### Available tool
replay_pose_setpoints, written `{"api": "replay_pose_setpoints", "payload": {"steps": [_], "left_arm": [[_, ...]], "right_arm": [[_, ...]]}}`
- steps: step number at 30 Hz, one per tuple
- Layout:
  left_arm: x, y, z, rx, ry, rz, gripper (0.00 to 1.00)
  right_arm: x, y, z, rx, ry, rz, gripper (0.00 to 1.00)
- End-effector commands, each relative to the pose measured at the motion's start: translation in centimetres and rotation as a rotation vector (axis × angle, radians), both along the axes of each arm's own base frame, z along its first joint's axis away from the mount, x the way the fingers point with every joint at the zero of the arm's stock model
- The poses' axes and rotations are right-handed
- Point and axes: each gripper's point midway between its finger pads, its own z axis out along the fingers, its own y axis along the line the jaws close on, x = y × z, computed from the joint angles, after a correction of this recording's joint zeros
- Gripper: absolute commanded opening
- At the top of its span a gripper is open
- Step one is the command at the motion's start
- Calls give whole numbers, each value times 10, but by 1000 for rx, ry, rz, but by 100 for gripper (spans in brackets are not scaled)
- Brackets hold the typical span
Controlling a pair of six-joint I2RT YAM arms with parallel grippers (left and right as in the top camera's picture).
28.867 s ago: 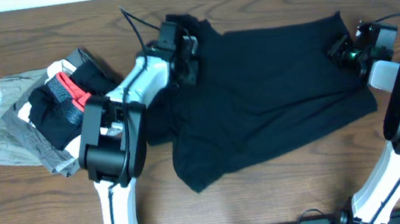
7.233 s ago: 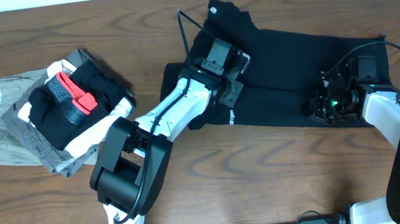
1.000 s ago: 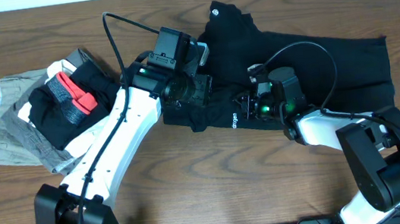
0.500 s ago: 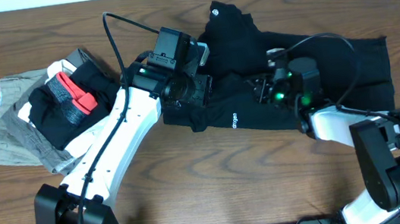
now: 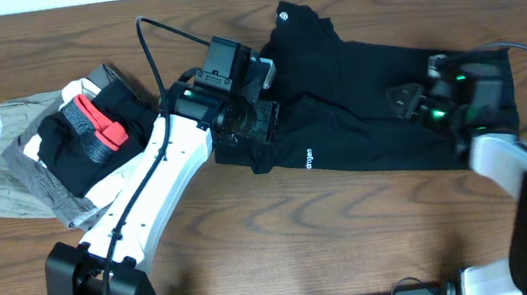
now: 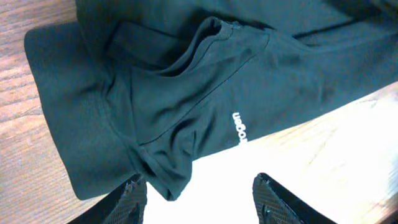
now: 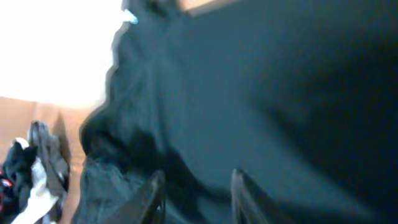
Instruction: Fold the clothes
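T-shirt lies below left hand (jaws parted).

A white-shelled, black-jointed left arm and right arm are seen over the brown wooden table, with looped black cables.

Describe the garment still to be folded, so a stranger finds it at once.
On the wooden table, look right of the pile of folded garments. The large black T-shirt lies spread across the middle and right. Unlike the small black piece with a red patch on the pile, it is loose, far bigger, and bears a small white logo.
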Motion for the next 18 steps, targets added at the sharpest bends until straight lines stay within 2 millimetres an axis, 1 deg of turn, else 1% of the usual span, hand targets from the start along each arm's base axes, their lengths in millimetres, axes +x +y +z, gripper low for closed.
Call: {"api": "replay_pose_setpoints", "payload": {"steps": [1, 2, 4, 7, 10, 13, 18], "left_arm": [[3, 2, 5, 12, -28, -17, 58], [3, 2, 5, 12, -28, -17, 61], [3, 2, 5, 12, -28, -16, 61], [3, 2, 5, 12, -28, -17, 62], [4, 2, 6, 11, -29, -16, 61], [4, 2, 6, 11, -30, -16, 62], [4, 2, 6, 11, -30, -16, 62]], "right_arm": [[-13, -43, 22, -45, 26, -60, 40], [-24, -59, 17, -58, 94, -119, 42], [-50, -96, 7, -107, 231, -253, 48], [-75, -128, -5, -130, 334, -367, 49], [-91, -148, -17, -134, 405, -439, 49], [-94, -160, -26, -125, 423, -472, 49], [-82, -174, -38, -129, 393, -497, 51]]}}
